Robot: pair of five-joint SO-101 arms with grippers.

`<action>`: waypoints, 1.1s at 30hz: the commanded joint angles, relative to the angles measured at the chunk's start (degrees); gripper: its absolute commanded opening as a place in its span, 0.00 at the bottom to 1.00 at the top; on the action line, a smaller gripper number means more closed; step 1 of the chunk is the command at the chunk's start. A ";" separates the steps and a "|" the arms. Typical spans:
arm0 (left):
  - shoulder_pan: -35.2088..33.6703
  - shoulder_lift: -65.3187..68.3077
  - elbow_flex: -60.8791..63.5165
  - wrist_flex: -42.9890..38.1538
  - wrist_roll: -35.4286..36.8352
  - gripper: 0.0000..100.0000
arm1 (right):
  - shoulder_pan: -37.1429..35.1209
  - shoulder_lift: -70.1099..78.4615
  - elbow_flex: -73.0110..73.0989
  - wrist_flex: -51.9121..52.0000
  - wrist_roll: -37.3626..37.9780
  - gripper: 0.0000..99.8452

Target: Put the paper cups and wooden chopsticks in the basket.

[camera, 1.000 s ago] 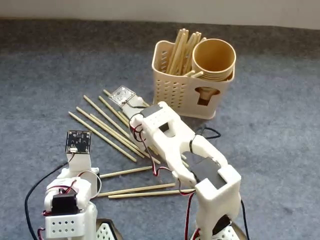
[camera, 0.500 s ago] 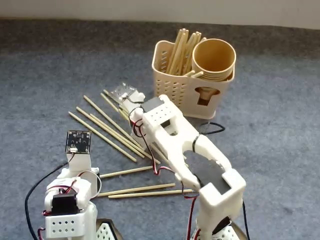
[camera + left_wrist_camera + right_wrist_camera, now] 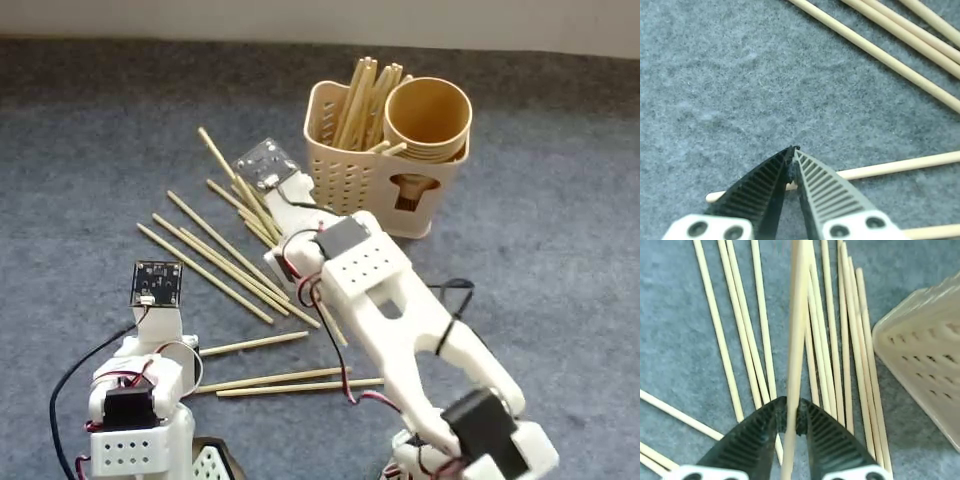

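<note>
The right gripper (image 3: 792,417) is pinched on one wooden chopstick (image 3: 797,335) — a fetching step, the stick held above the loose chopsticks (image 3: 215,255) fanned on the carpet (image 3: 560,280) toward its seven o'clock. The basket (image 3: 345,190), paper cups (image 3: 428,120) nested inside, stands at its two o'clock — next comes a swing over the rim, tipping the stick upright, then release. The left gripper (image 3: 793,150) sits closed on nothing.
</note>
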 commanded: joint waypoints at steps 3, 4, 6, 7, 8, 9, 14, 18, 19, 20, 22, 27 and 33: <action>-0.31 0.40 1.19 0.26 -0.35 0.00 | 0.84 -13.32 4.53 -8.84 -6.86 0.01; -0.31 0.40 1.19 0.26 -0.35 0.00 | 0.92 -15.16 5.23 -9.71 -8.26 0.01; -0.31 0.40 1.19 0.26 -0.35 0.00 | 0.92 -18.33 5.76 -10.77 -10.02 0.01; -0.31 0.40 1.19 0.26 -0.35 0.00 | 0.92 -19.56 5.67 -10.86 -10.02 0.01; -0.31 0.40 1.19 0.26 -0.35 0.00 | 0.92 -20.88 5.58 -10.86 -10.02 0.01; -0.31 0.40 1.19 0.26 -0.35 0.00 | 0.92 -22.29 5.49 -10.86 -9.85 0.01; -0.31 0.40 1.19 0.26 -0.35 0.00 | 2.68 -27.56 5.14 -11.21 -9.85 0.01; -0.31 0.40 1.19 0.26 -0.35 0.00 | 6.02 -31.69 5.58 -20.26 -9.85 0.01; -0.31 0.40 1.19 0.26 -0.35 0.00 | 6.73 -32.57 5.58 -23.08 -9.76 0.01; -0.31 0.40 1.19 0.26 -0.35 0.00 | 7.34 -33.54 5.58 -25.98 -9.76 0.01; -0.31 0.40 1.19 0.26 -0.35 0.00 | 7.96 -34.77 5.85 -30.73 -9.76 0.01; -0.31 0.40 1.19 0.26 -0.35 0.00 | 8.04 -35.74 5.58 -40.75 -9.67 0.01; -0.31 0.40 1.19 0.26 -0.35 0.00 | 9.63 -35.03 6.37 -50.86 -1.49 0.01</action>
